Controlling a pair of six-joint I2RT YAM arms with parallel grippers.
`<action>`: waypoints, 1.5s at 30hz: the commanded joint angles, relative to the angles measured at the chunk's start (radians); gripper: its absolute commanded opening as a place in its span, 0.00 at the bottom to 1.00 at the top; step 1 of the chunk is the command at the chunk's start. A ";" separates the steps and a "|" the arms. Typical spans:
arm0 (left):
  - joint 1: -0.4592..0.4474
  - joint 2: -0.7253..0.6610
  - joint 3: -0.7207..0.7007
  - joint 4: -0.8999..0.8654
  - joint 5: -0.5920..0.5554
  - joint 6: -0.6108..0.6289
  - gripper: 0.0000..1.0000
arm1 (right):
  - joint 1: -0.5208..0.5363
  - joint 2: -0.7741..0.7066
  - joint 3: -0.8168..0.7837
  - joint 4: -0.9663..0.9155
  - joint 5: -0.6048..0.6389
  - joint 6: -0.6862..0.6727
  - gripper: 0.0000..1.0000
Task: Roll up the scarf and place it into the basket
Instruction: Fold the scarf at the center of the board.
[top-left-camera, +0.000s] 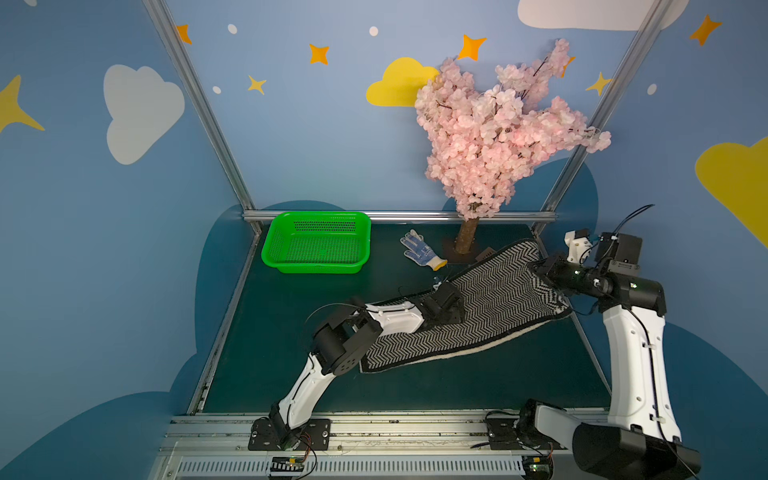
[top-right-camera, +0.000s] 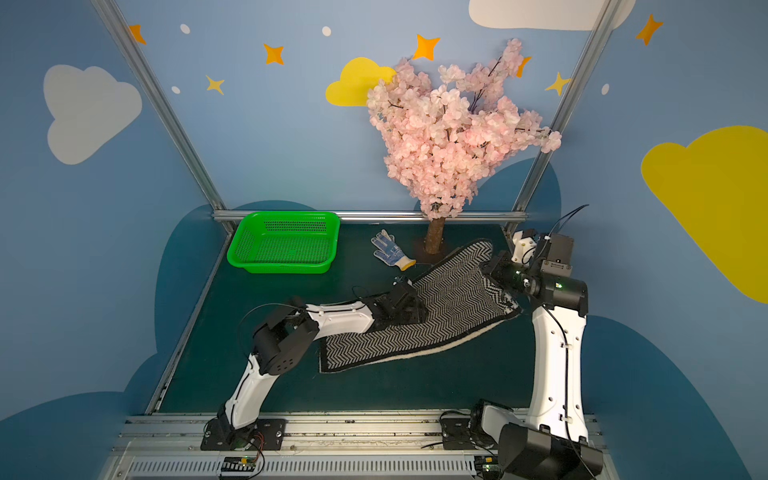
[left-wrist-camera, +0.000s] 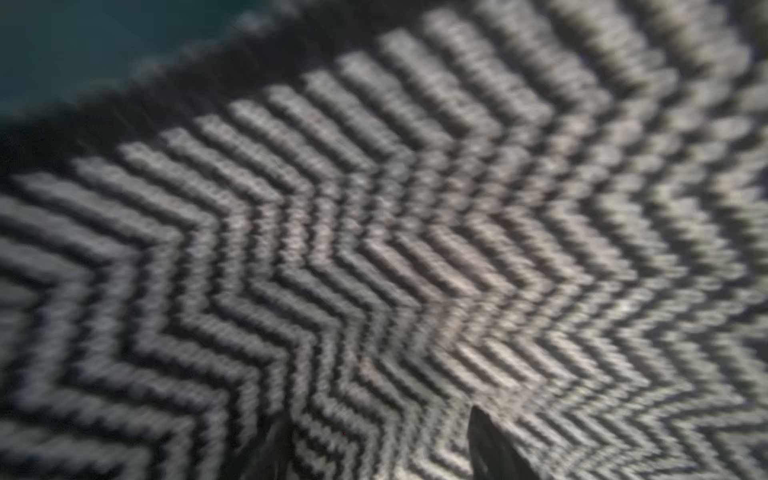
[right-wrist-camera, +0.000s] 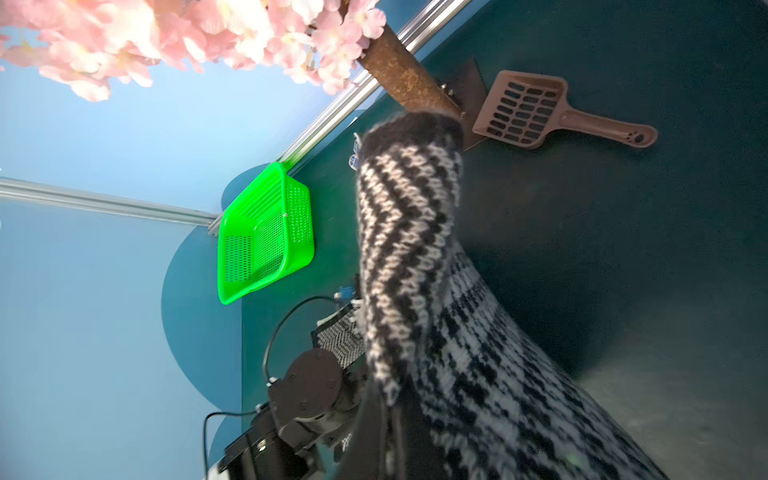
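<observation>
Right gripper (top-left-camera: 538, 266), at 2 o'clock on the table (top-left-camera: 415, 386), is clenched on one end of the scarf (top-left-camera: 490, 299) and holds it lifted; left gripper (top-left-camera: 453, 309) hangs low over the scarf's middle with jaws parted, gripping nothing; the left wrist view shows its two fingertips (left-wrist-camera: 494, 444) apart over blurred zigzag knit. The scarf runs from the table's centre toward 2 o'clock; only the right wrist view shows its houndstooth underside. The basket (top-left-camera: 320, 215) sits at 11 o'clock, well apart from both grippers; the brown scoop (right-wrist-camera: 523, 110) is whole only in the right wrist view; the glove (top-left-camera: 419, 251) lies at 12 o'clock.
</observation>
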 joint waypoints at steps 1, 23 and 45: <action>-0.027 0.103 0.153 -0.053 0.038 -0.044 0.68 | 0.033 -0.022 0.001 0.001 -0.031 0.032 0.00; 0.254 -0.646 -0.583 -0.045 0.170 0.089 0.68 | 0.443 -0.001 -0.122 0.129 0.129 0.189 0.00; 0.448 -1.143 -0.893 -0.183 0.113 0.149 1.00 | 0.846 0.411 -0.105 0.369 0.309 0.331 0.00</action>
